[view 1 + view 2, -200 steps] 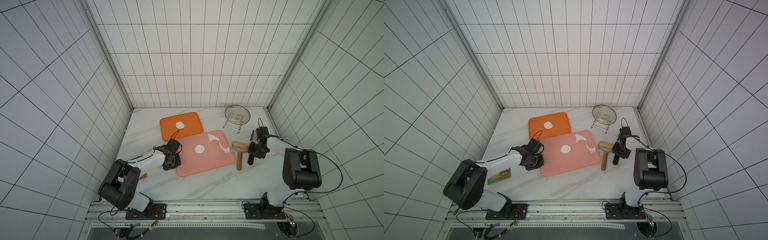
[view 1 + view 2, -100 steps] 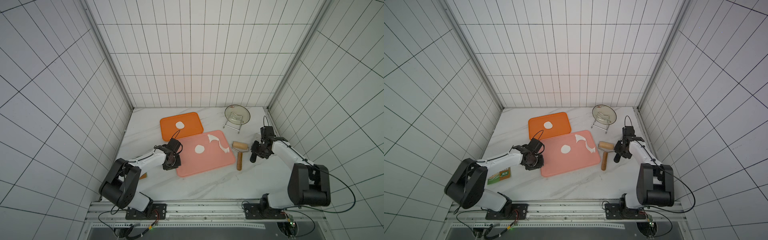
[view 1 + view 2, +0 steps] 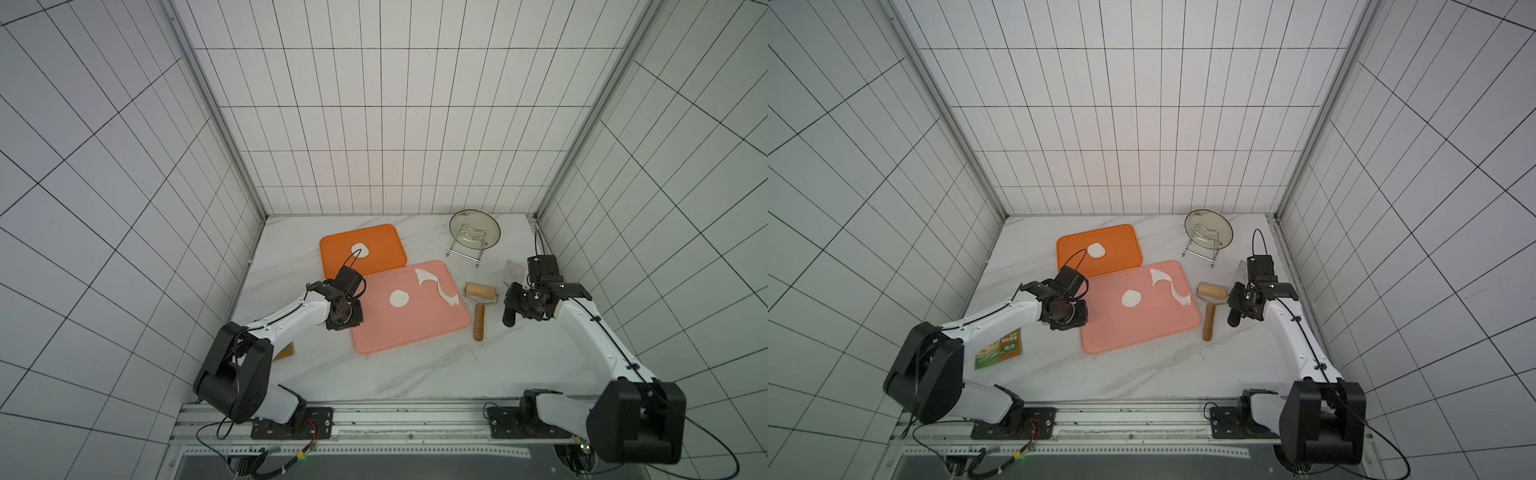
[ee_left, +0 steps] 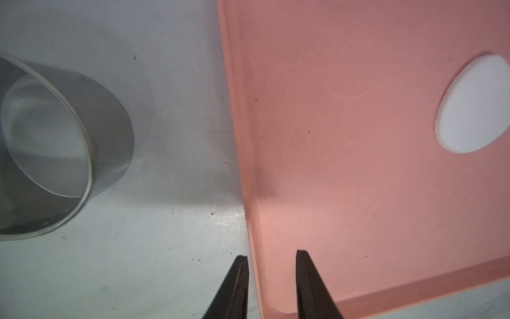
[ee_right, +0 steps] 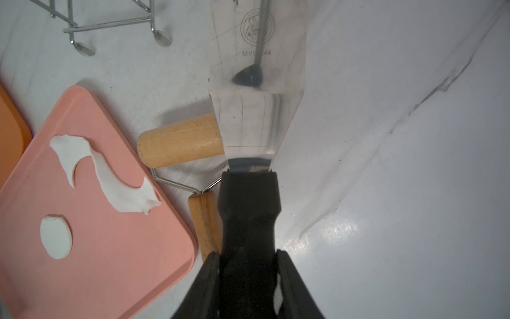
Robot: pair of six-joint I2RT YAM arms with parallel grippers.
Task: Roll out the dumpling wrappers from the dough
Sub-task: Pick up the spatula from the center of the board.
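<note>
Gripping the scraper (image 5: 248, 193) in my right gripper (image 5: 247, 252), probably to lift the wrapper (image 5: 56, 237), I hold my left gripper (image 4: 271, 254) open and empty.

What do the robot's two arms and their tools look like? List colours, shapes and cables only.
Both the left arm and right arm have smooth white links joined by bulky black joints, with thin black cables looping at the wrists. The left tool and right tool each end in two slim, tapering black fingers.
</note>
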